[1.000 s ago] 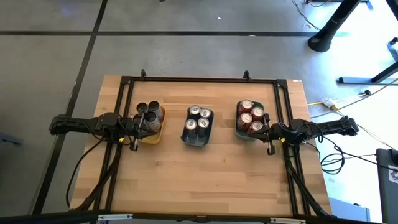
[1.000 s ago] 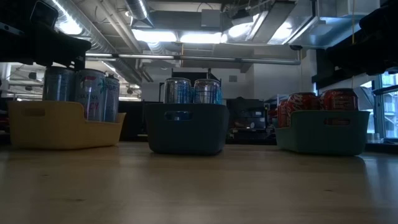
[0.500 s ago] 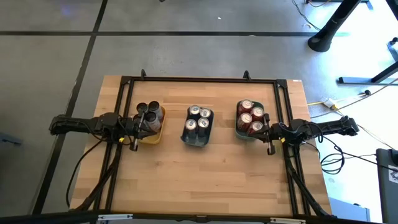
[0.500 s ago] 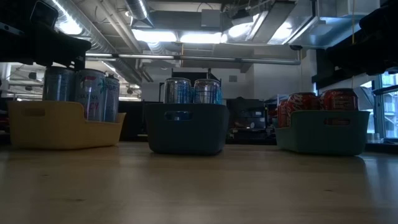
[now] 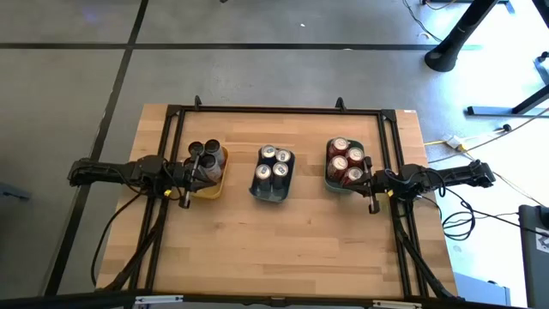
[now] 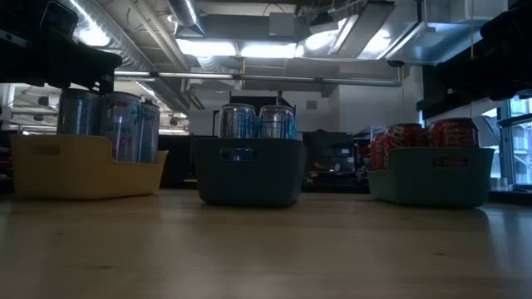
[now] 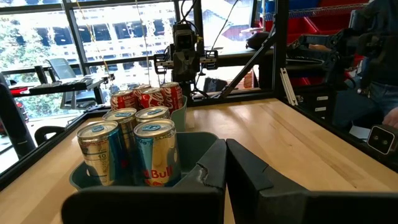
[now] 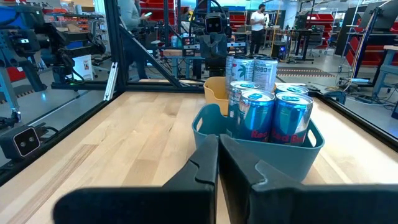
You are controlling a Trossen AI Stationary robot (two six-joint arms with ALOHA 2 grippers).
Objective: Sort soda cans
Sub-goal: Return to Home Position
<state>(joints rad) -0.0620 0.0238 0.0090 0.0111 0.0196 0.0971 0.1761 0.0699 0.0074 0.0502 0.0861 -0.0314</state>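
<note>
Left hand (image 5: 190,175): fingers pressed together, nothing between them, parked at the outer edge of the yellow tray (image 5: 211,188).
Right hand (image 5: 367,183): clenched on nothing too, sitting at the outer edge of the teal tray (image 5: 328,182), mirror image of its partner.
Dark cans (image 5: 204,155): packed in the yellow tray, right in front of the left hand's fingertips; from bench level they show pale sides (image 6: 120,125) above the tray wall.
Silver-blue cans (image 5: 273,163): four of them, upright in the grey-blue tray (image 5: 268,196), midway between the two hands and apart from both.
Red cans (image 5: 346,161): four, standing in the teal tray just ahead of the right hand.
Left hand's own look: shut fingers (image 7: 214,163) aimed across the silver-blue cans (image 7: 130,149) toward the red ones (image 7: 146,98) beyond.
Right hand's own look: closed fingers (image 8: 211,163) aimed at the grey-blue tray (image 8: 261,152), yellow tray (image 8: 216,90) behind it.
Bench (image 5: 283,240): wooden, all three trays in one row between the hands.
Room: a person (image 8: 256,22) stands far off beyond the bench.
</note>
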